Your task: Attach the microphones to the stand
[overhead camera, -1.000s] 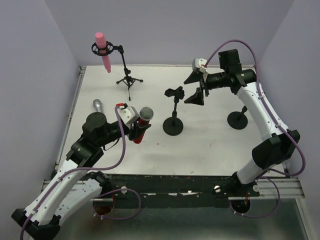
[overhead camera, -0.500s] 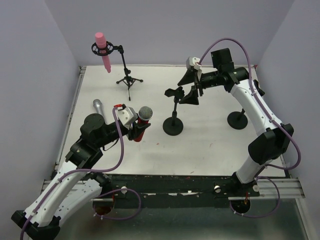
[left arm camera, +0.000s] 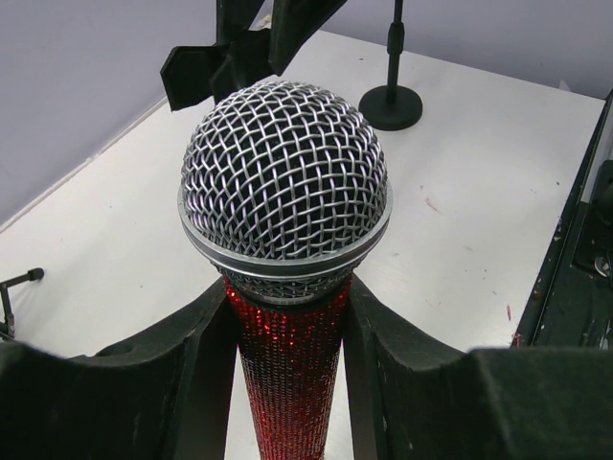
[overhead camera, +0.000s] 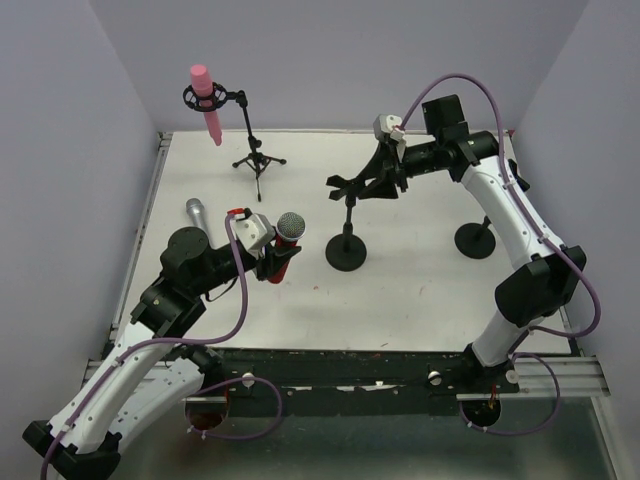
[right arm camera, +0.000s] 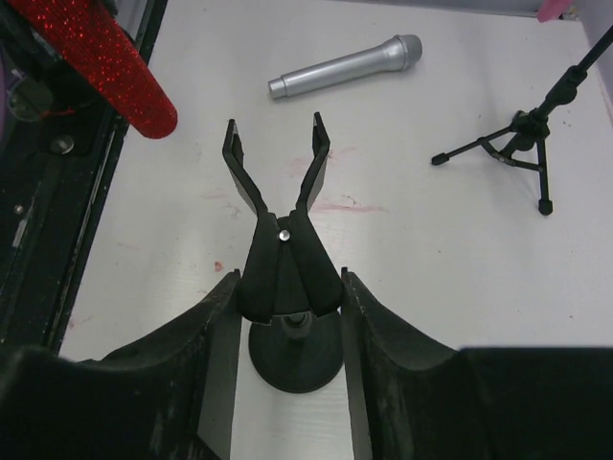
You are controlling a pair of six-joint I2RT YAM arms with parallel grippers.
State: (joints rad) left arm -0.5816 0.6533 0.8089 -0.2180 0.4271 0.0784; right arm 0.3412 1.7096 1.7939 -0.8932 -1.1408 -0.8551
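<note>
Left wrist: my left gripper [left arm camera: 287, 326] is clenched on the red mic [left arm camera: 285, 192]. Its glittery tapered shaft stands upright, with the silver mesh dome above my pads. Right wrist: my right gripper [right arm camera: 287, 297] is closed against both sides of the clip [right arm camera: 287, 254], matte black with two prongs forked open, atop the round-based stand [right arm camera: 295, 362]. Beyond it, the silver mic [right arm camera: 345, 65], a smooth cylinder, lies flat on the white table [right arm camera: 460, 249]. Farthest, the pink mic [overhead camera: 207, 100] sits in the tripod [overhead camera: 258, 160] ring mount.
</note>
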